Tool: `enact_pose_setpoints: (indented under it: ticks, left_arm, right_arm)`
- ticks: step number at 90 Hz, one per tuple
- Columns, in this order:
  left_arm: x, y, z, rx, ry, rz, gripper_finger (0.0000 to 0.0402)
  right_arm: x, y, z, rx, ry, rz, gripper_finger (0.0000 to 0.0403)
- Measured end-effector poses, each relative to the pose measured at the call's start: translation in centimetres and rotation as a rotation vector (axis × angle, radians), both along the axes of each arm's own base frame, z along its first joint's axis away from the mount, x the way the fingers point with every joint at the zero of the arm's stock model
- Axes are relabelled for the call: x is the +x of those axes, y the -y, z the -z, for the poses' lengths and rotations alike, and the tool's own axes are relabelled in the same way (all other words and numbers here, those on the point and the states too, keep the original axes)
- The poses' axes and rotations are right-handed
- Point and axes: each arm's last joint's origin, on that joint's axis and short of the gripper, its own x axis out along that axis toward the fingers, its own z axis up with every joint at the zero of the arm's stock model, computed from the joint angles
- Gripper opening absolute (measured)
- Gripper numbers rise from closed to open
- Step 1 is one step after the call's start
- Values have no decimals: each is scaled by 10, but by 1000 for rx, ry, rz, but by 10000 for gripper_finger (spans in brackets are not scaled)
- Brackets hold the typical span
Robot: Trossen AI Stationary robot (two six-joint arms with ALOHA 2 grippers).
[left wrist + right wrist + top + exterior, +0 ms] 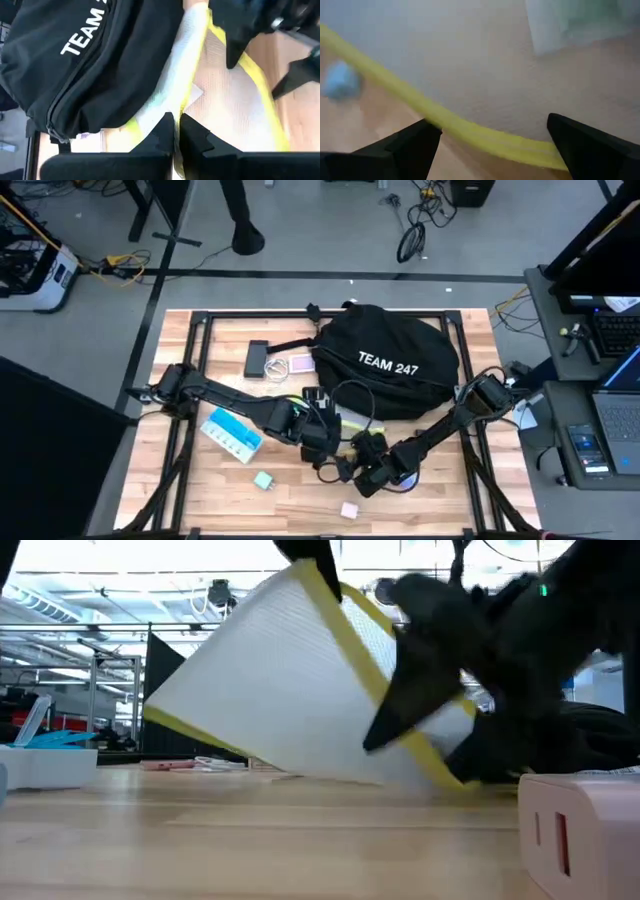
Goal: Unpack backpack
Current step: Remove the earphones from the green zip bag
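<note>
The white mesh pouch (220, 95) sits pinched in my left gripper (175, 131); my right gripper (490, 145), spread beside it, should clamp its yellow edge, clear of the backpack (395, 360).

**Wood table & what's on it**

Light wood-plank table (200, 500) w/ black frame bars across the top. Far side, centre-right: big black backpack (395, 360), white "TEAM 247" lettering, sitting on the planks. Left of it: dark flat phone-like item (257, 359), then a small pinkish pouch (300, 365) by the bag's edge. Left-centre: blue & white box (232, 434), lying flat at an angle. Near side: small teal block (264, 480) and, right of it by the near edge, a small pink block (349, 510). Centre, just in front of the bag: white mesh pouch w/ yellow trim (290, 680), tilted, one edge down on the wood.
</note>
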Motion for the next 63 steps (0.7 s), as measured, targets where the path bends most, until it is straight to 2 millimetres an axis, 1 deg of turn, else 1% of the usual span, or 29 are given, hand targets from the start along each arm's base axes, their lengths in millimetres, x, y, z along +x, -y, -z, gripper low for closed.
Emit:
enact_pose_setpoints:
  ticks: [6,16,24,28,36,48,63]
  left_arm:
    - [0,0,0,-11,-6,7,0]
    - [-1,2,1,-48,-20,22,0]
    - [-1,2,0,-53,-16,25,0]
    - [-1,3,0,-54,-14,27,0]
    - [0,4,0,-58,-12,30,0]
    - [-1,5,1,-96,-25,50,0]
    - [-1,6,4,-101,-43,60,0]
  right_arm:
    - [3,6,-13,-20,26,-6,352]
    - [4,11,-26,-56,45,-46,352]
    - [6,14,-37,-91,89,-34,352]
    - [7,17,-37,-119,88,-13,352]
    - [10,25,-29,-140,58,13,352]
    - [15,35,-28,-135,63,61,352]
    - [14,39,-26,-135,19,50,352]
